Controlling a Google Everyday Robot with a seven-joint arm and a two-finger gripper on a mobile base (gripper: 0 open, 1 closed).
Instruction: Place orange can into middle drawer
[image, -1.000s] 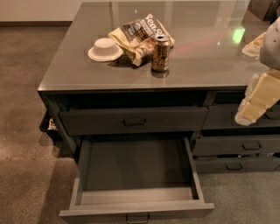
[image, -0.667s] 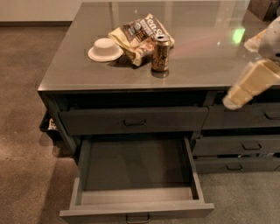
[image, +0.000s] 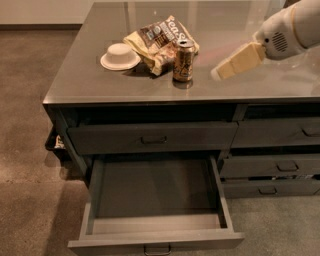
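Foreground: the middle drawer stands pulled out, its flat bottom bare, w/ the closed top drawer just above it. On the grey countertop behind, the orange can stands upright near the front edge, touching or just in front of a "Sea Salt" snack bag; a white bowl sits to the bag's left. From the rt, the gripper hangs low over the top, angled toward the can and apart from it, holding nothing; can't tell if it's open or closed. Risks, by judgement: a sideways nudge tips the slim can or shoves it into the bag; a wide grasp snags the bag too; the carry down may clip the counter edge.
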